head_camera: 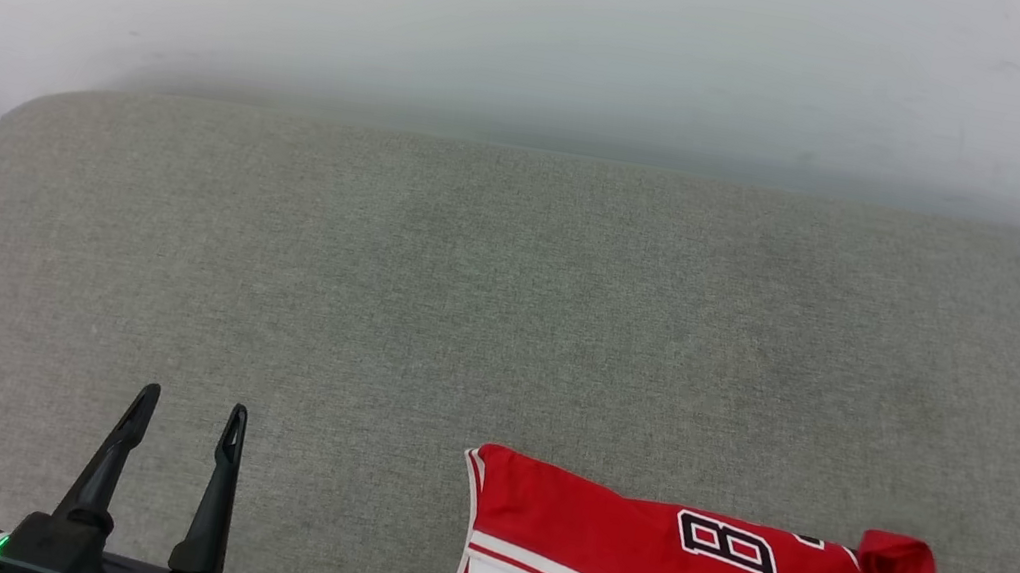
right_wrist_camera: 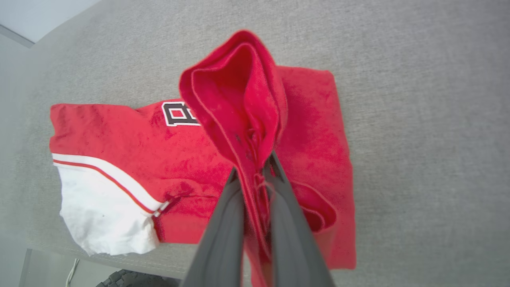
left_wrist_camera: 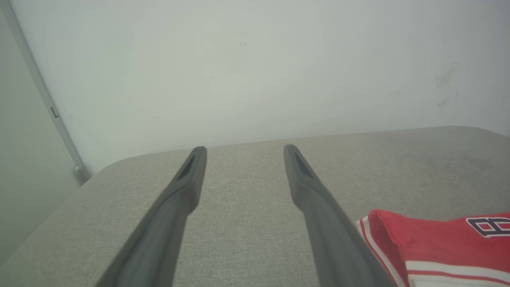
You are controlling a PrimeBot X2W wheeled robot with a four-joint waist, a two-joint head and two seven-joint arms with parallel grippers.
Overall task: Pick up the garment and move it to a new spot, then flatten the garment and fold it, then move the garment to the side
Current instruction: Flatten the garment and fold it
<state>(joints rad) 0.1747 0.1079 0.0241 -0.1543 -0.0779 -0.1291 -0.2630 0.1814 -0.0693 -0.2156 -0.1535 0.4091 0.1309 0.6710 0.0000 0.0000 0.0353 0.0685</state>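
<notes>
**The left gripper [head_camera: 195,401] empty, the right gripper [right_wrist_camera: 255,167] pinching the garment [head_camera: 630,567]**

At left, the left gripper hovers over the bare grey cushion [head_camera: 507,306], fingers spread, apart from the garment. To its right, the garment lies at the cushion's near edge, seemingly folded, white sleeve leftward. At far right, the right gripper's fingers clamp a raised red fold.

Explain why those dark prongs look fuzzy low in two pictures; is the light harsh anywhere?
Left wrist view: fingers of the left gripper smear toward the bottom edge, probably too near the lens; tips sharper. Right wrist view: the right gripper blurs likewise, and the garment it pinches is blurred too. Head view: soft, even light, no glare.
</notes>
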